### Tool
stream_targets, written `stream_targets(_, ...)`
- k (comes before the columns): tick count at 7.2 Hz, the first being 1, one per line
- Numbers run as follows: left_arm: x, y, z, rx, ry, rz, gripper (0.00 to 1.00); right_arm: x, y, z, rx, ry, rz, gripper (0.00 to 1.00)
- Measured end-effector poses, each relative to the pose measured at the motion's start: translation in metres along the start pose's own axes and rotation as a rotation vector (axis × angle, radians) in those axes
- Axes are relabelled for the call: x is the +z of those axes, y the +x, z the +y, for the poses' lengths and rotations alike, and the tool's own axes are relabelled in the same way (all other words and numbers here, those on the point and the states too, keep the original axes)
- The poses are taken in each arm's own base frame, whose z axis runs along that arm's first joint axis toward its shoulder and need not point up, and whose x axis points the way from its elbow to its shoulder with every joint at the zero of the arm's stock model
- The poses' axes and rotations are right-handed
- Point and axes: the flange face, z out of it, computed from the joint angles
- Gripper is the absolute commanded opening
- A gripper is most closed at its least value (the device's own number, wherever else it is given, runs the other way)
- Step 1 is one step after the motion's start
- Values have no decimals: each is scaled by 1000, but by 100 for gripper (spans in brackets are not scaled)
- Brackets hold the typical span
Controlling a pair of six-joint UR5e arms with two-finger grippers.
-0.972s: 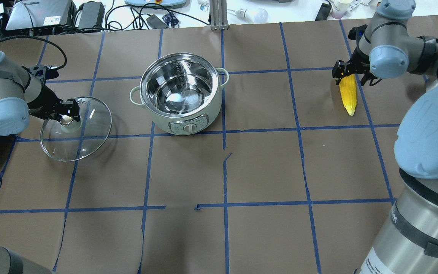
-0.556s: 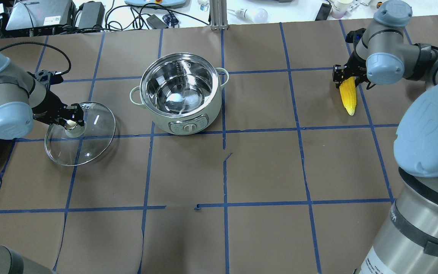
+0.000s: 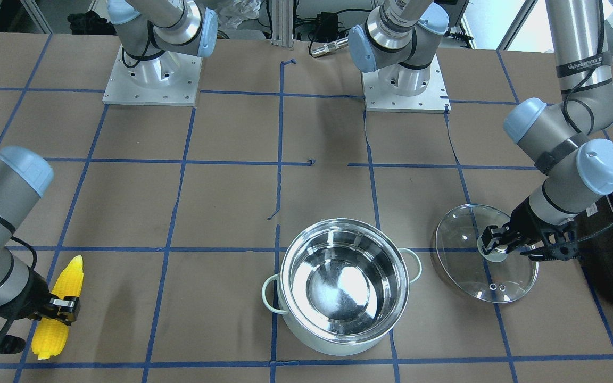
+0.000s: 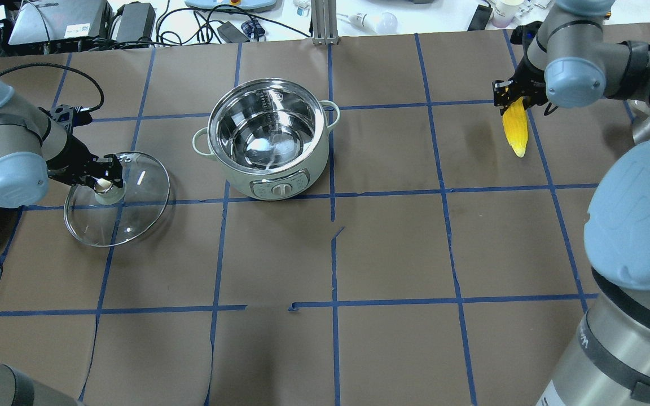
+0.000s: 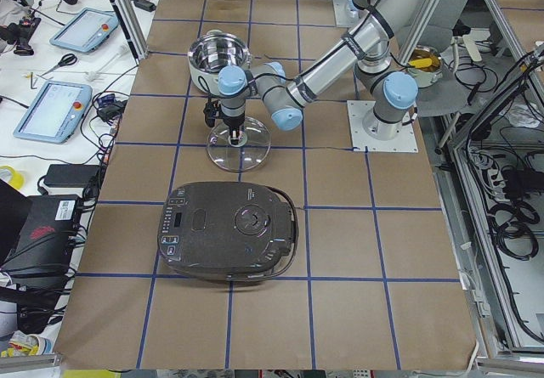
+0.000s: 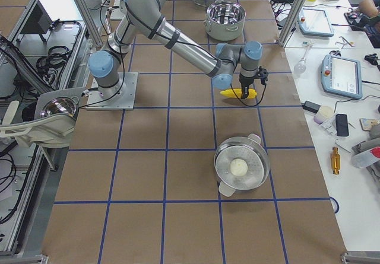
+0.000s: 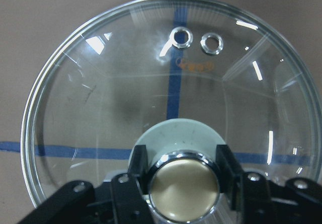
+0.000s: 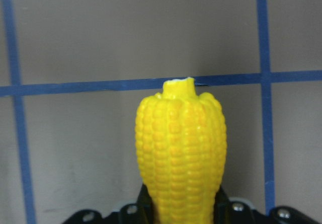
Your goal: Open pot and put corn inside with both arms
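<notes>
Right gripper [image 4: 514,99] clenches the corn [image 4: 516,128] by its middle, far right, well apart from the open pot [image 4: 230,172]. Left gripper [image 4: 102,178] clasps the glass lid [image 4: 136,211] by its knob. Best lift high so the tip clears the rim.

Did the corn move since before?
Yes. In the overhead view the corn moved up the picture: its tip now sits farther from the blue tape line below it.

Table [image 4: 392,248]: brown paper cover, blue tape grid [image 4: 392,303]. White side bench [image 6: 312,89] along one edge, carrying cables [image 4: 189,22] and touchscreen pendants [image 6: 344,74]. Aluminium frame post [image 5: 117,8], upright. Lighting even.
</notes>
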Motion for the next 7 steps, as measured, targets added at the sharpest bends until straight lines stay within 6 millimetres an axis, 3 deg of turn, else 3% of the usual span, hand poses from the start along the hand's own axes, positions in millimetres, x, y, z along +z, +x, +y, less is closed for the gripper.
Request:
stream_targets(1, 1, 0, 0, -2, 2, 0, 63, -32, -38, -5, -50, 16, 1, 17)
stream_targets(2, 1, 0, 0, -3, 2, 2, 74, -61, -76, -8, -94, 25, -4, 17)
stream_targets(3, 1, 0, -1, -3, 4, 4, 81, -88, -119, -10, -132, 38, -11, 17)
stream_targets(4, 1, 0, -1, -3, 6, 4, 82, -109, -168, -8, -160, 53, -17, 17)
stream_targets(7, -23, 7, -3, 3, 34, -8, 83, -120, -301, 13, -171, 71, -36, 17)
